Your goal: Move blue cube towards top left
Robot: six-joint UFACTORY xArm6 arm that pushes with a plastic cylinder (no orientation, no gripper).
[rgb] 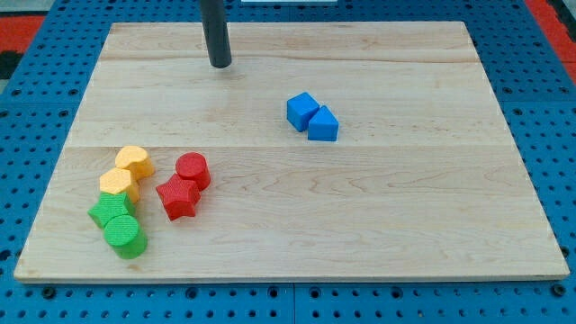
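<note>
The blue cube (301, 111) sits on the wooden board (378, 207), a little right of centre in the upper half. A blue triangular block (324, 125) touches it on its lower right. My tip (220, 65) is the end of a dark rod near the view's top, well to the left of and above the blue cube, apart from every block.
At the lower left lies a cluster: a yellow heart-like block (134, 161), a yellow block (118, 183), a green star-like block (111, 212), a green cylinder (124, 237), a red cylinder (193, 170) and a red star-like block (177, 197). A blue pegboard (540, 108) surrounds the board.
</note>
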